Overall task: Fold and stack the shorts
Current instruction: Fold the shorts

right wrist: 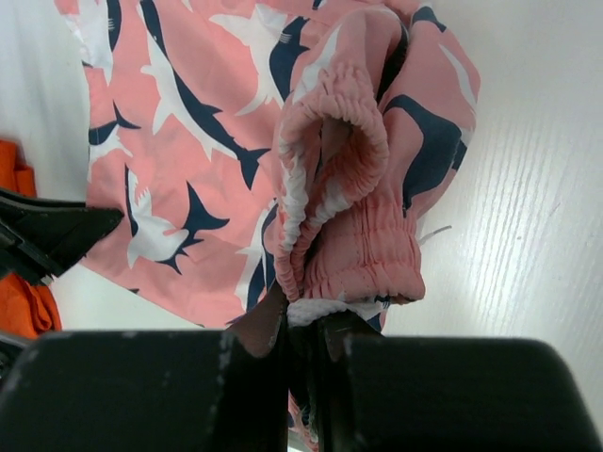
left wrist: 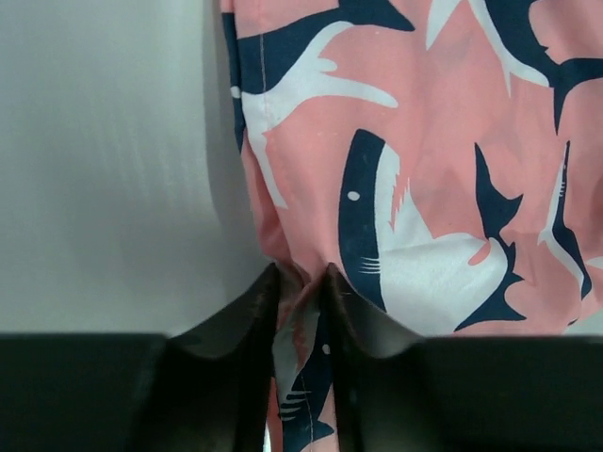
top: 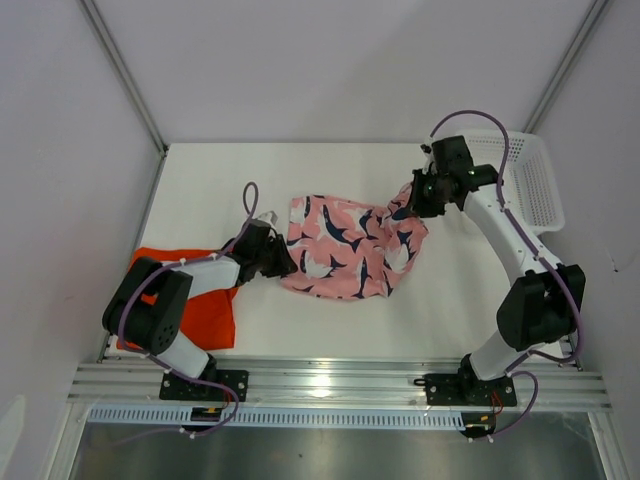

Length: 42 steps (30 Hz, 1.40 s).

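Tabletop (top: 440, 300), white between pale walls (top: 320, 60), bears pink shorts (top: 345, 250) pinched by left gripper (left wrist: 301, 275) and right gripper (right wrist: 303, 315).

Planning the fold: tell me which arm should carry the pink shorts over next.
Right, probably. The right gripper pinches the pink shorts by the raised waistband, free to swing across. The left gripper pinches the opposite side low at the table, better as anchor.

My gripper: my left gripper (left wrist: 301, 282) sits low in the view, with both dark fingers (left wrist: 247, 315) drawn close together.
Between my fingers: a pinched fold of the pink shorts (left wrist: 443, 169), taken at their left border.
Print: navy-and-white sharks on pink.
Cloth: spreads ahead of me, running past the top and right of my view.
Worktop: the white worktop (left wrist: 104, 169) shows left of the cloth.
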Available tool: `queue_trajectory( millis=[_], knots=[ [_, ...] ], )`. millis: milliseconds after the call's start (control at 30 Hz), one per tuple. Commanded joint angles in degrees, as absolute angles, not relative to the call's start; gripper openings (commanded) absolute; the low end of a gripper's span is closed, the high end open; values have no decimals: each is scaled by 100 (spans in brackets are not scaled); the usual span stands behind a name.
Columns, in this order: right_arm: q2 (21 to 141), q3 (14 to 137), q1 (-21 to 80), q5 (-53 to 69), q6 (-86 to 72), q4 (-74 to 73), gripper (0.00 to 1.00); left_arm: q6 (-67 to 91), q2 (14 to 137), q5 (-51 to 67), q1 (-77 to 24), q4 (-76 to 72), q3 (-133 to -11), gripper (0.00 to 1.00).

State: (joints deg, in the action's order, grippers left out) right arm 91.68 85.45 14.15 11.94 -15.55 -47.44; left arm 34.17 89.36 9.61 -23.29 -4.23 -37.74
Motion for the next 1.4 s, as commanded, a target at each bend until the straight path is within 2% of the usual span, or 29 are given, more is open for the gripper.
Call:
queue_trajectory(
  millis=[0, 67, 233, 733, 1067, 1367],
  knots=[
    [9333, 9209, 1660, 687, -1494, -5106, 3, 3690, 8965, 862, -2627, -808, -3525, 25],
    [9404, 9360, 1801, 484, -1512, -5264, 3, 3840, 8869, 757, -2802, -1010, -3367, 20],
    [9597, 9729, 2196, -368, -1503, -5607, 2, 4069, 8833, 475, -3278, -1221, -3235, 15],
    [10221, 10336, 3497, -1924, -1793, -6179, 3, 4553, 9167, 124, -4289, -1784, -2997, 10],
    [11451, 10749, 4613, -3207, -2258, -6389, 3, 4605, 8930, 26, -4412, -1740, -2751, 8],
    [11733, 10214, 5396, -3366, -2707, -5591, 5, 4605, 8692, -211, -4412, -1635, -2628, 8]
  ],
)
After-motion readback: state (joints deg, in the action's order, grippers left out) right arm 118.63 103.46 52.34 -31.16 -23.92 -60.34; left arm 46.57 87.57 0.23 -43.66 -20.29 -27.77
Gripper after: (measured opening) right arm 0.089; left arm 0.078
